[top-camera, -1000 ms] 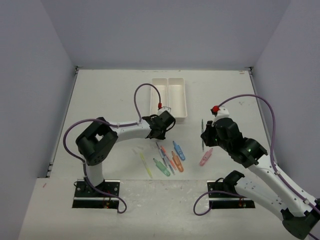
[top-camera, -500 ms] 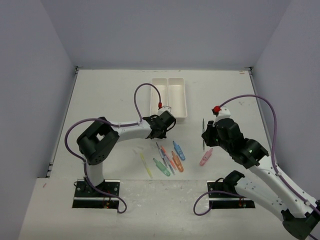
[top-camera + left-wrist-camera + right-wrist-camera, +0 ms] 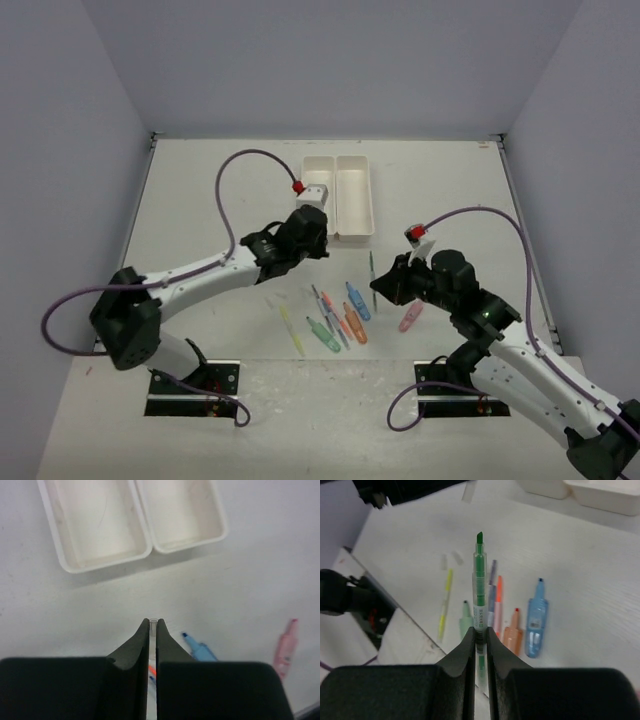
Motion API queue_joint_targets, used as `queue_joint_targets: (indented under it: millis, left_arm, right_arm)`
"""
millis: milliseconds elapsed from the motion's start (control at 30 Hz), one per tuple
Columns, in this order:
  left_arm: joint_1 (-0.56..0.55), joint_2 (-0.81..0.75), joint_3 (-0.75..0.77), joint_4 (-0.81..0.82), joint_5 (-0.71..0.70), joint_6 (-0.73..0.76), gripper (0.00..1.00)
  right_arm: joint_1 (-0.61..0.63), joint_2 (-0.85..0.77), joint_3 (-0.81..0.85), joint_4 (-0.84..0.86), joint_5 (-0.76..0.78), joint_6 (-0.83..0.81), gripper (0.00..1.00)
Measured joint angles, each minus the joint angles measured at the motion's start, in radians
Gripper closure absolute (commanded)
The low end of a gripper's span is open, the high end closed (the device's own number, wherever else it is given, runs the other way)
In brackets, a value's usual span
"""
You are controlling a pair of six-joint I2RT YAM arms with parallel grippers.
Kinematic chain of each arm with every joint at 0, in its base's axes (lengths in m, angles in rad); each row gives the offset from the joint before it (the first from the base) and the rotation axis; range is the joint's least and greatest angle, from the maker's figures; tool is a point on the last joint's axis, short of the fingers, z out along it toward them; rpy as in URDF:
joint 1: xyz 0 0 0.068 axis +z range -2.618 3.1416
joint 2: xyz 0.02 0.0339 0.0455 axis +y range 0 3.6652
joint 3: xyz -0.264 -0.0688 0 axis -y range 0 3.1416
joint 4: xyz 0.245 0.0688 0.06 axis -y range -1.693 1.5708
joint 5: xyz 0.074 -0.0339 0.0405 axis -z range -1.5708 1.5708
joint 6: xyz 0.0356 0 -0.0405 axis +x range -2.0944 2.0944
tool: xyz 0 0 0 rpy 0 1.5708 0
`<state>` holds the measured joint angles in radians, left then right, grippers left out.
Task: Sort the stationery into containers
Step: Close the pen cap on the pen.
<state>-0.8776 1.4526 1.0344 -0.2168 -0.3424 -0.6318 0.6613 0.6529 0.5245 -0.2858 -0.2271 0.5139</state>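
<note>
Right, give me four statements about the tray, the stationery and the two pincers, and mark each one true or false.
1. Both compartments of the white tray are empty. True.
2. The right pincer holds a yellow pen. False: it is shut on a green pen; the yellow pen lies on the table.
3. The left pincer stands wide open. False: its jaws are shut, with a thin clear-tipped item between them.
4. The blue piece lies on the table, outside the tray. True.
</note>
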Motion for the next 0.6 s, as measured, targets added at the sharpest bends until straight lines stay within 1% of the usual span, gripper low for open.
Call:
queue_joint_targets:
  millis: [133,267,333,467,600]
  left_arm:
    - [0.0,-0.167,-0.021,0.15,0.008,-0.004,1.0]
    - [0.0,-0.255,-0.103,0.303,0.068,-0.005,1.0]
    - [0.0,-0.292,-0.161,0.387,0.104,-0.007,1.0]
    - [0.0,-0.324,-0.236,0.528,0.187,-0.012,1.0]
    - [0.0,-0.333,-0.257,0.619,0.255,-0.013,1.0]
  right_arm:
    - [0.001,-0.004,-0.087,0.194,-0.138,0.062,1.0]
    - [0.004,0.046,-0.104,0.409,-0.277,0.12,1.0]
    - [0.013,0.072,-0.105,0.492,-0.314,0.147,1.0]
    - [0.035,0.083,-0.105,0.582,-0.332,0.168,1.0]
    - [0.04,0.093,-0.104,0.608,-0.321,0.175,1.0]
